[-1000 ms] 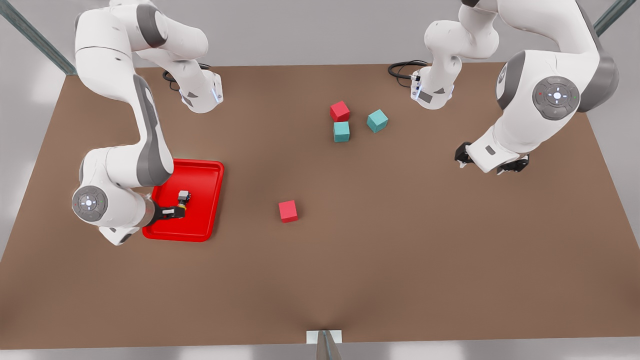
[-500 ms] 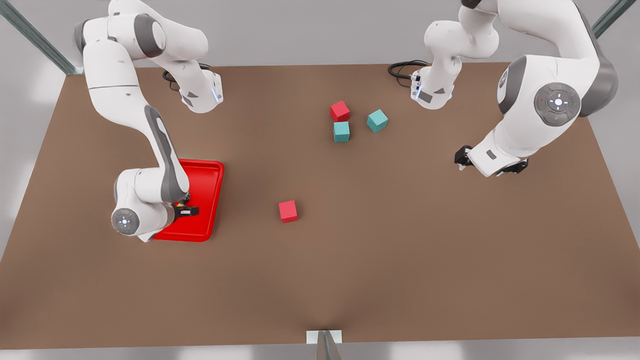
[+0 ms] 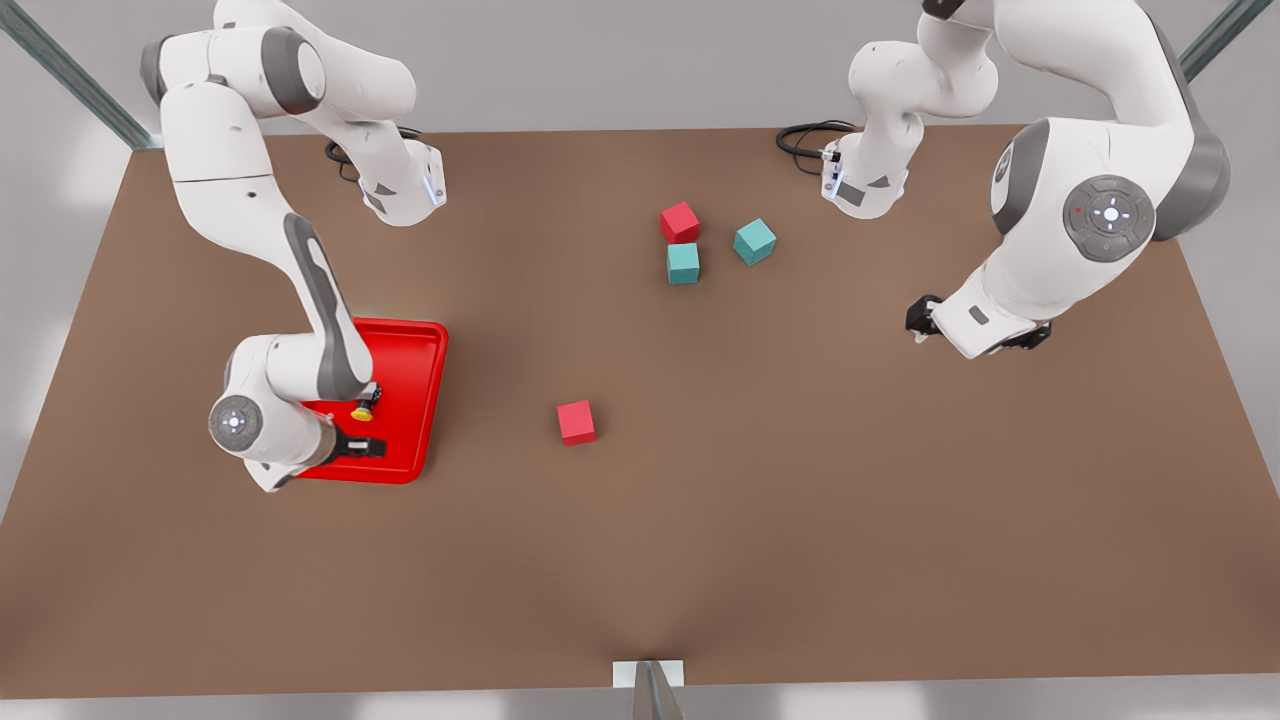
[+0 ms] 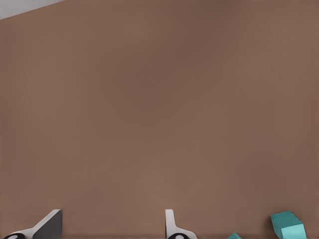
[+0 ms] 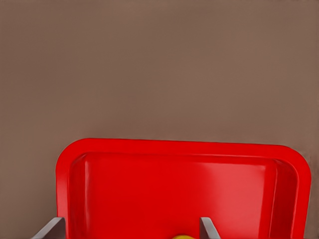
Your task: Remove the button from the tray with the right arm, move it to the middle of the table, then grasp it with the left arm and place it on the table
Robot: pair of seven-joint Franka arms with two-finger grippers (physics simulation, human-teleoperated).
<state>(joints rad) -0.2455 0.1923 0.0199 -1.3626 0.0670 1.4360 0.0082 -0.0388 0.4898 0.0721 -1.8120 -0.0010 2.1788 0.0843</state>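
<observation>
The button (image 3: 362,411) lies in the red tray (image 3: 415,345), its yellow cap showing, on the front view's left side of the table (image 3: 700,520). My right gripper (image 3: 368,425) is low over the tray and open, with the button between its fingers. In the right wrist view the yellow cap (image 5: 182,237) peeks up between the two spread fingertips (image 5: 207,228), above the tray's floor (image 5: 174,184). I cannot tell if a finger touches the button. My left gripper (image 3: 975,335) waits on the front view's right, open (image 4: 109,231) over bare table.
A red cube (image 3: 576,422) sits alone near the middle of the table. Farther back, a red cube (image 3: 679,222) and two teal cubes (image 3: 683,263) (image 3: 754,241) are grouped together. Both teal cubes (image 4: 288,226) also show in the left wrist view.
The right arm's wrist swung in over the tray and then drew back a little, keeping the gripper at the button. The button stays in the tray. The left arm shifted slightly.
</observation>
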